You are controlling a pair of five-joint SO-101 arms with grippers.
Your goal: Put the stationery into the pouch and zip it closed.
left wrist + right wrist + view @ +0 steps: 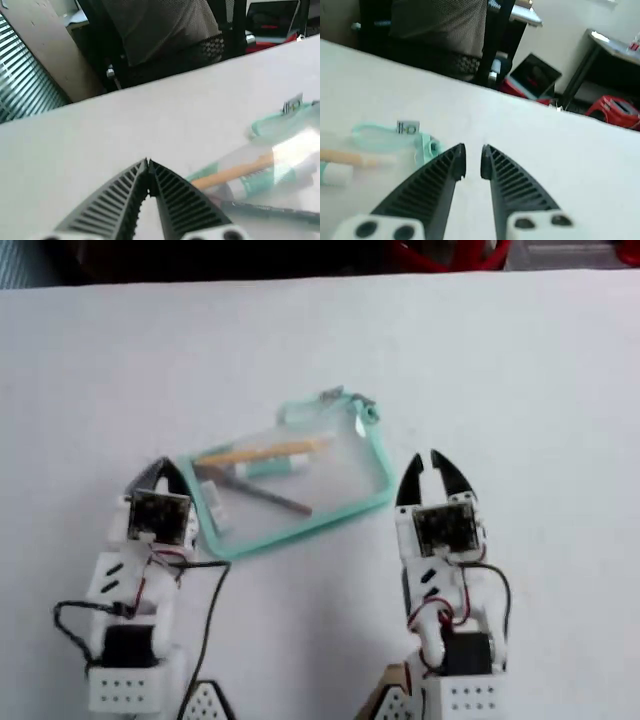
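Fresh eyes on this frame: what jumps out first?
The clear, teal-edged pouch lies in the middle of the white table, with a yellow pencil and a dark pen visible inside it. The left gripper sits shut at one end of the pouch. The right gripper is slightly open just off the other end.

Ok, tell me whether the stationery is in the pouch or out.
In: the pencil and dark pen lie under the clear pouch wall, within its teal border.

The left wrist view's edge cuts off the pouch (287, 150).
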